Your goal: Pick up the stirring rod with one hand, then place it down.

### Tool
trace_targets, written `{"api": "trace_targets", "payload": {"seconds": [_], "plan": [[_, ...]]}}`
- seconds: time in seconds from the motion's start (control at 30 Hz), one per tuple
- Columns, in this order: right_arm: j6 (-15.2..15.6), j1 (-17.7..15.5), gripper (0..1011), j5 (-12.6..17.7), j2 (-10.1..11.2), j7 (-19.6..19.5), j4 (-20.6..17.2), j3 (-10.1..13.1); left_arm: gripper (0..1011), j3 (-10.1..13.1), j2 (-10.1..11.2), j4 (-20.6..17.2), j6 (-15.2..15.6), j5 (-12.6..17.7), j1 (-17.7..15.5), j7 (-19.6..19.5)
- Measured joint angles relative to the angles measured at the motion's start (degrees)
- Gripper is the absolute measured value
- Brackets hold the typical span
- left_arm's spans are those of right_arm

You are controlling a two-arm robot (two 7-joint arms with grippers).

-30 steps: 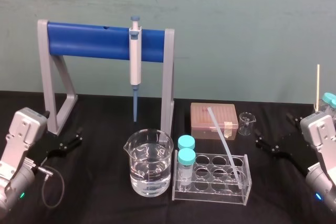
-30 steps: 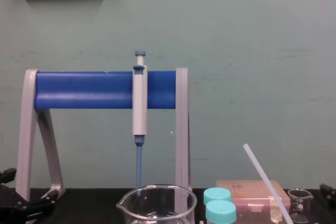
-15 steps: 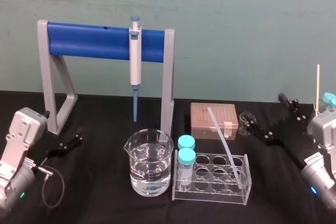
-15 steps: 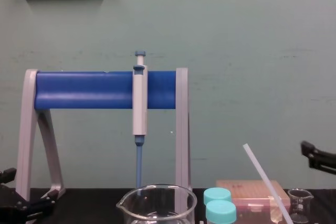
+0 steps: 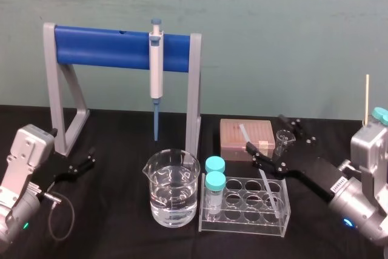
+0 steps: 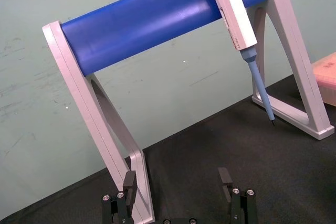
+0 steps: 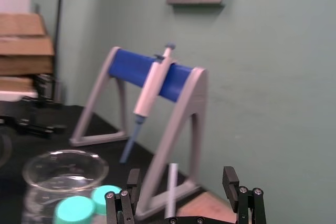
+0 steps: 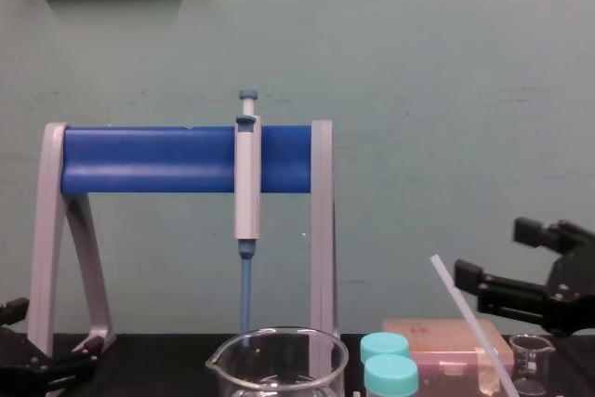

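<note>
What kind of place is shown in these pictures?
Probably a laboratory bench: a pipette hangs on a blue stand, a glass beaker holds clear liquid, and a tube rack holds capped vials and the stirring rod, with the right pincer open near it.

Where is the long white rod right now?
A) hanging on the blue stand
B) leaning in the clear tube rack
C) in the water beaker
B: the stirring rod leans in the tube rack, with the right gripper open around it.
</note>
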Motion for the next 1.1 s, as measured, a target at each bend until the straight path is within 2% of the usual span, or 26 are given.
{"api": "trace_targets", "payload": {"seconds": [0.03, 0.07, 0.1, 0.17, 0.3, 0.7, 0.83, 1.1], "plan": [[1.2, 0.6, 1003, 1.9, -0.3, 2.0, 0.5, -0.1, 1001, 0.0, 0.0, 0.0, 0.0, 0.0, 0.0, 0.0], [1.2, 0.6, 1003, 1.9, -0.3, 2.0, 0.5, -0.1, 1000, 0.0, 0.0, 0.0, 0.0, 0.0, 0.0, 0.0], [2.4, 1.2, 1003, 3.7, -0.6, 3.9, 1.1, -0.1, 1000, 0.0, 0.0, 0.0, 0.0, 0.0, 0.0, 0.0], [3.7, 1.8, 1003, 5.2, -1.1, 5.6, 1.7, 0.1, 1000, 0.0, 0.0, 0.0, 0.0, 0.0, 0.0, 0.0], [5.1, 2.3, 1003, 6.0, -1.8, 6.4, 2.3, 0.6, 1000, 0.0, 0.0, 0.0, 0.0, 0.0, 0.0, 0.0], [8.2, 3.4, 1003, 5.4, -3.4, 6.3, 4.4, 1.9, 1000, 0.0, 0.0, 0.0, 0.0, 0.0, 0.0, 0.0], [9.4, 4.3, 1003, 5.1, -4.1, 7.0, 6.0, 2.0, 1000, 0.0, 0.0, 0.0, 0.0, 0.0, 0.0, 0.0], [10.0, 6.2, 1003, 3.9, -5.6, 8.7, 9.5, 2.0, 1000, 0.0, 0.0, 0.0, 0.0, 0.0, 0.0, 0.0]]}}
